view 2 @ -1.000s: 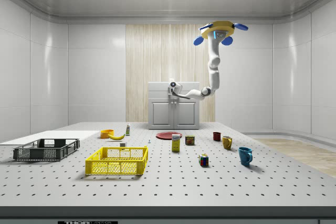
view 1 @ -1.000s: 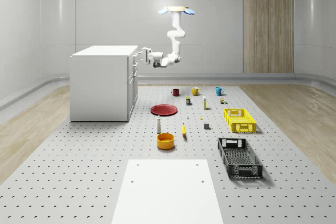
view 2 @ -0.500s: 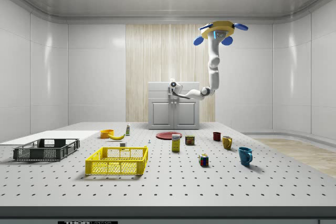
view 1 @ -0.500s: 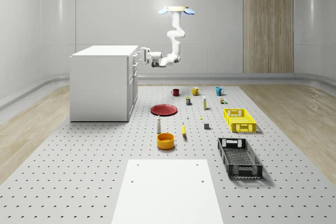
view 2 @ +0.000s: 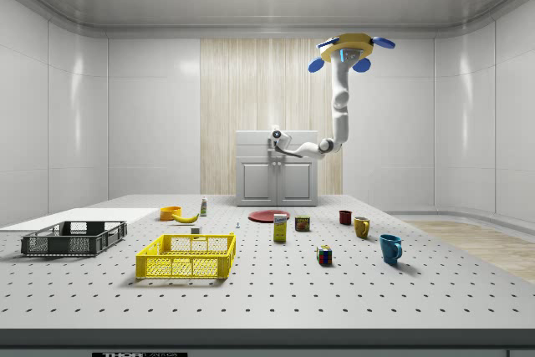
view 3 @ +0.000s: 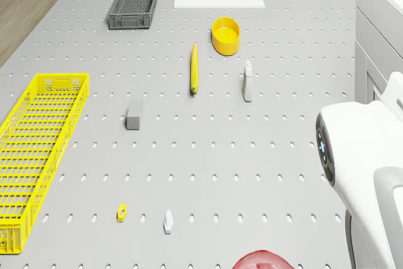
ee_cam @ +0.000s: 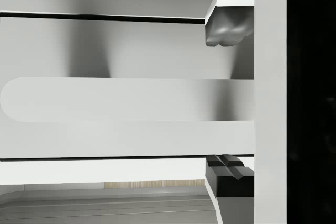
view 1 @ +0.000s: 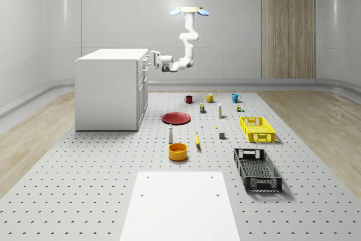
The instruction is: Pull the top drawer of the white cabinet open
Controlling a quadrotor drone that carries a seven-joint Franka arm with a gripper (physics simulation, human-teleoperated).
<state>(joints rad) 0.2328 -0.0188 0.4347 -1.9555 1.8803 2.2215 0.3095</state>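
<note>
High above the counter, right of the cabinet in the whole-scene view, hovered with the arm reached across, hand at the top drawer, fingers spread around its handle.

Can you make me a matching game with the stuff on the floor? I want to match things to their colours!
Things:
1. plate
2. long crate nearest the white mat
3. bowl
4. mug farthest to the whole-scene view's right

Colours:
A. blue
B. orange-yellow
C. red
D. black

Right pairs: 1-C, 2-D, 3-B, 4-A
</note>
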